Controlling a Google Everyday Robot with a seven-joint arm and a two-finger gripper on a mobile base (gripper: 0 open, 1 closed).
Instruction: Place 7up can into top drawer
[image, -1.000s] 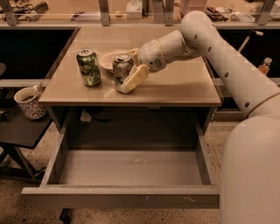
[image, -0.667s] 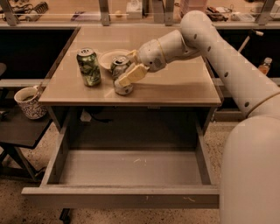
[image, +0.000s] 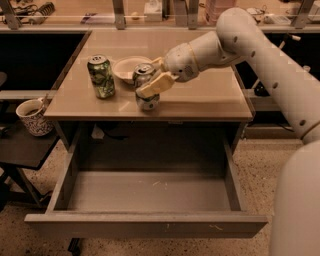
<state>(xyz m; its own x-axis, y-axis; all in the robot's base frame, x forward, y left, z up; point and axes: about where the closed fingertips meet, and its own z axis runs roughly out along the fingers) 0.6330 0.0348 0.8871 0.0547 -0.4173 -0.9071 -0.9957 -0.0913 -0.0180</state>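
The 7up can (image: 148, 101), pale with green patches and a silver top, stands on the tabletop near its front edge, slightly left of centre. My gripper (image: 152, 76) reaches in from the right and is shut on the can; one cream finger (image: 153, 86) lies across its front and the other is behind it. The can's base seems still on the table. The top drawer (image: 150, 192) is pulled fully open below the tabletop, and its grey floor holds nothing.
A darker all-green can (image: 101, 76) stands left of the 7up can. A white bowl (image: 125, 68) sits just behind them. A patterned mug (image: 33, 116) sits on a low dark surface at the left. My arm spans the table's right side.
The front finger has shifted across the 7up can and closed against it. The can has moved slightly right and toward the table's front edge. The green can, bowl and drawer have not moved.
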